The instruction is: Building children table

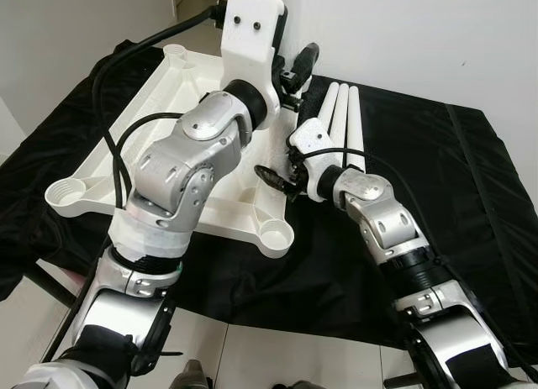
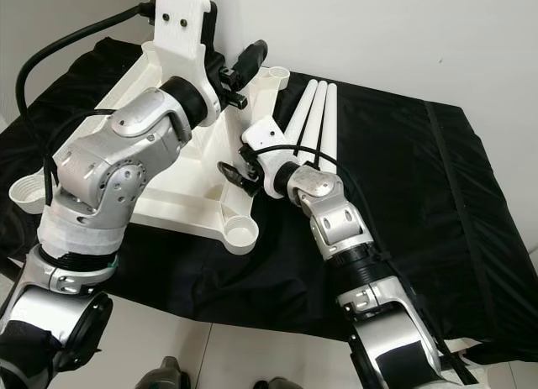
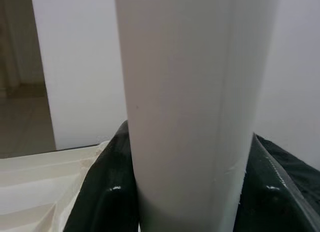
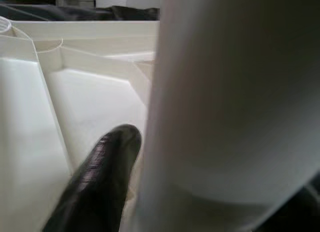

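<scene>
Left eye view: an inverted white tabletop [image 1: 92,166] lies on a worktop [image 1: 471,204] draped in black cloth (ribbed underside up). Three round leg sockets can be counted at its corners: one near-left [image 1: 69,193], one far [image 1: 175,51], one near-right [image 1: 275,231]. The left tool [image 1: 296,80] reaches over the tabletop's far right corner; the left wrist view has a white leg [image 3: 190,111] close between two black fingers [image 3: 100,192], apparently gripped. Right of the tabletop, three white legs [image 1: 340,124] lie side by side, touching. The right tool [image 1: 282,179] sits at the tabletop's right edge; the right wrist view has one black finger [image 4: 95,182] beside a white leg [image 4: 235,106], and whether it is clamped cannot be told.
</scene>
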`<state>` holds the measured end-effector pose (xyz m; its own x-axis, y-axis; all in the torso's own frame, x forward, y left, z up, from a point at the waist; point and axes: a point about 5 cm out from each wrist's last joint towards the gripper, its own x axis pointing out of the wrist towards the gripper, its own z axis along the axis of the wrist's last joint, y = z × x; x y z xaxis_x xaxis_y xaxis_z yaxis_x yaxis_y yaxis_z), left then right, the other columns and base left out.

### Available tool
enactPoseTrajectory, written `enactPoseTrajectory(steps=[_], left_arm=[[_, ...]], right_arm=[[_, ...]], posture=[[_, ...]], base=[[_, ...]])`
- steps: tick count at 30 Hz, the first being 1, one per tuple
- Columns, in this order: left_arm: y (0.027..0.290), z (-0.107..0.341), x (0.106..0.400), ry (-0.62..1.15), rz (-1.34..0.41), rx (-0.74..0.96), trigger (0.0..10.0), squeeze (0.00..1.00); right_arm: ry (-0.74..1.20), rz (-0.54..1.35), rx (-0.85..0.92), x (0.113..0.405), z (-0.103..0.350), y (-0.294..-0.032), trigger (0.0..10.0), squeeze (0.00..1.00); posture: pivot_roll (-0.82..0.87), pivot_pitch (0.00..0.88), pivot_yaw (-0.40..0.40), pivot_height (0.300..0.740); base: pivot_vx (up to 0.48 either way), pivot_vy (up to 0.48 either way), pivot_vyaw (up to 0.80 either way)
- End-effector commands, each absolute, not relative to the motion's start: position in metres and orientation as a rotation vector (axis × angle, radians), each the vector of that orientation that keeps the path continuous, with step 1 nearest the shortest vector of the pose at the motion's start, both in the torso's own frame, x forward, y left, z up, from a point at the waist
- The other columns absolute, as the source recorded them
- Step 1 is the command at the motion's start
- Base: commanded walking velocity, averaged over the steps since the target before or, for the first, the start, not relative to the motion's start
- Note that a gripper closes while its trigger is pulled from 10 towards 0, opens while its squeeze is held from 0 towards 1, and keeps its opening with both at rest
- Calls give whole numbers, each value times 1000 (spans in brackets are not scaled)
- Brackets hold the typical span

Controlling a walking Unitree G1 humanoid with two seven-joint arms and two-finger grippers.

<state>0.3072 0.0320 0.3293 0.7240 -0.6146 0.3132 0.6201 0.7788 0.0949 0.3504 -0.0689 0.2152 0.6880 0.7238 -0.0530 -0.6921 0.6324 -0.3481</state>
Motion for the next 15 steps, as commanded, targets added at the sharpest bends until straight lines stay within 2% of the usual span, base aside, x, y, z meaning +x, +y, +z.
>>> enactPoseTrajectory(steps=[1,14,15], left_arm=[[26,337,300,-391,-711,-4,10000,0],[24,332,300,-376,-715,-25,10000,0],[25,333,300,-380,-720,-44,10000,0]], right_arm=[[-104,799,-360,353,217,-71,0,0],[-123,730,-288,359,224,-73,0,0],[-122,722,-284,360,224,-73,10000,0]], posture=[[188,14,-97,740],[193,0,-93,740],[194,0,-92,740]], base=[[0,0,0],[0,0,0],[0,0,0]])
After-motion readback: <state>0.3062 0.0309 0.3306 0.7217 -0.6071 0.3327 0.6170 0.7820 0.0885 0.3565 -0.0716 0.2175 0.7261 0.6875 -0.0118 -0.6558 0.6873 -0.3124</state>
